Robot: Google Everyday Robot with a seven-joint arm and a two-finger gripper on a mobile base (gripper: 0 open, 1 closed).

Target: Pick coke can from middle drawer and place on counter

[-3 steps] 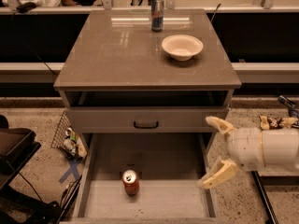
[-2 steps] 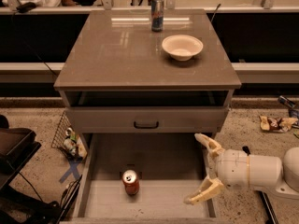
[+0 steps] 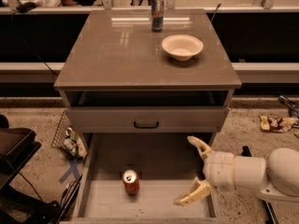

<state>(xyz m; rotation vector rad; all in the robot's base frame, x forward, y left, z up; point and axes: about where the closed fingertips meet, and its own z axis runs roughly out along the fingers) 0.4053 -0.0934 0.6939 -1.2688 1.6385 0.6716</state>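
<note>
my tool [image 3: 195, 171]: jaws spread wide, gripping nothing, at right side of open middle drawer [image 3: 156, 199] | coke can [image 3: 131, 182]: upright in that drawer, left of my tool, apart

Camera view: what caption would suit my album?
Gripper, jaws open, hovers over the open middle drawer beside the upright coke can; counter holds bowl, blue can.

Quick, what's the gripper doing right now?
Gripper: open, holding nothing, over the drawer, apart from the coke can.
</note>
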